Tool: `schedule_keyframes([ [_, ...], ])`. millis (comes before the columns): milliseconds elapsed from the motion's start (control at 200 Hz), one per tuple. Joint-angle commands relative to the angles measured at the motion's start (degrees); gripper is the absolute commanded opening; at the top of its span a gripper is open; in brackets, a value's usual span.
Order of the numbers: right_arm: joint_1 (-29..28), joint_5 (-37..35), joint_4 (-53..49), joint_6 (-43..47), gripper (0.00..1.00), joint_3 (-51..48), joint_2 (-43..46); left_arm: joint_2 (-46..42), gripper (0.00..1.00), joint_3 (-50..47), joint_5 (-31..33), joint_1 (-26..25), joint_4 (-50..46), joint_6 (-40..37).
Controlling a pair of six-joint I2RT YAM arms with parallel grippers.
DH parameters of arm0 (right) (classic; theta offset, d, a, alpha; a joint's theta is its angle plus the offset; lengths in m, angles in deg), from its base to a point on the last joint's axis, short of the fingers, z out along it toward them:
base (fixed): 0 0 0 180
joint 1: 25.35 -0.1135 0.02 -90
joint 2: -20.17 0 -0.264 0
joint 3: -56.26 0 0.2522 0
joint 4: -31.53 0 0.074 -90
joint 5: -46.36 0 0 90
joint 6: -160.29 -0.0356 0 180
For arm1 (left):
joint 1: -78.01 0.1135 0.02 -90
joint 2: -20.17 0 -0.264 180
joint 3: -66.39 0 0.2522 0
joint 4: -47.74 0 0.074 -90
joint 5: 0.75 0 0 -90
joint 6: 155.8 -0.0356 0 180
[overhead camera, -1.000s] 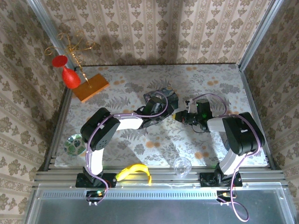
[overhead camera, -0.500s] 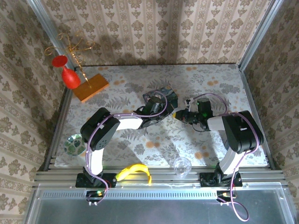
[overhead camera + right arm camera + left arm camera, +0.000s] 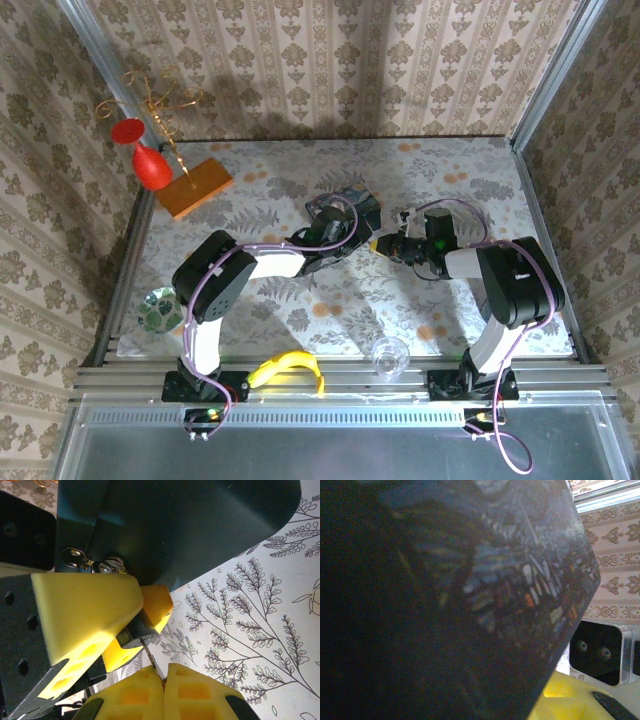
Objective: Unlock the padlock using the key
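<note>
One key (image 3: 149, 654) against the padlock (image 3: 133, 633)

The table (image 3: 300, 310) is covered by a pale cloth (image 3: 260, 625) printed with grey fern sprays and orange blotches (the ferns are crispest in the right wrist view). At the far left corner lies an orange-brown wooden block (image 3: 196, 187), set askew, with a gold wire stand (image 3: 160, 100) rising from it and a red vase (image 3: 150, 167) just beside. A round green-patterned dish (image 3: 158, 308) sits at the left edge. A banana (image 3: 285, 368) lies on the near metal rail (image 3: 120, 378), a clear glass (image 3: 390, 353) to its right at the cloth's border. Whether the blue tin (image 3: 350, 200) near the middle rests on the cloth cannot be told
</note>
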Motion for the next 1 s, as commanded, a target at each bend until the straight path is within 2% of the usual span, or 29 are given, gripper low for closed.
schedule_keyframes([
  [0,0.8,-7.1,5.4,-0.8,0.0,0.9,1.9,0.7,0.0,-1.2,-12.5,-4.0,1.2,0.7],
  [245,-0.2,-9.2,8.1,-2.9,0.0,-3.1,3.8,-1.0,0.0,-2.7,-14.4,-4.1,0.9,-0.3],
  [535,-2.4,-11.3,11.0,-3.1,0.0,-6.9,5.4,-4.4,0.0,-6.5,-15.1,-4.4,1.5,2.0],
  [800,-2.3,-10.8,16.1,-4.0,0.0,-10.1,4.8,-2.9,0.0,-8.2,-16.0,-5.2,6.3,5.2],
  [995,-2.4,-10.9,18.8,-5.0,0.0,-9.1,3.3,-2.8,0.0,-6.9,-16.5,-5.8,4.9,4.9],
])
